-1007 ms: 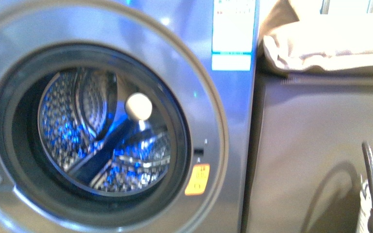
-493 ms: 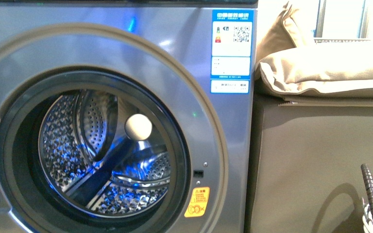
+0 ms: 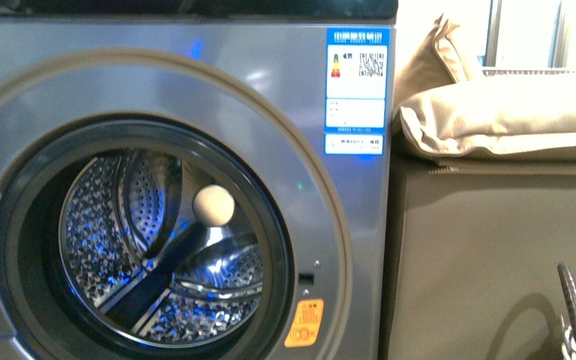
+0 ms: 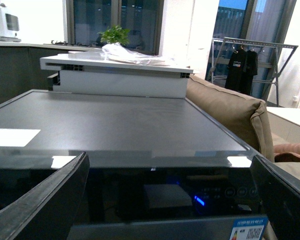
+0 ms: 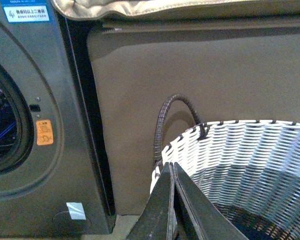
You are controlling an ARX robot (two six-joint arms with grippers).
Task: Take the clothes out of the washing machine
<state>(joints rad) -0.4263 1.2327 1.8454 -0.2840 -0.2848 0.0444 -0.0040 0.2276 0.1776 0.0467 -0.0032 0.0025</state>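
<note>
The front view sits close before the washing machine [image 3: 172, 187], facing its porthole. The left wrist view looks from high across the machine's top toward far windows. The right wrist view looks low at the woven basket [image 5: 250, 165]. All share the blue-white label [image 3: 355, 90].

Washing machine [image 3: 195, 90] cut off at left and bottom edges. Label [image 3: 355, 90] text too small to read. Basket [image 5: 250, 165] cut by right and bottom edges, inside mostly hidden.
</note>
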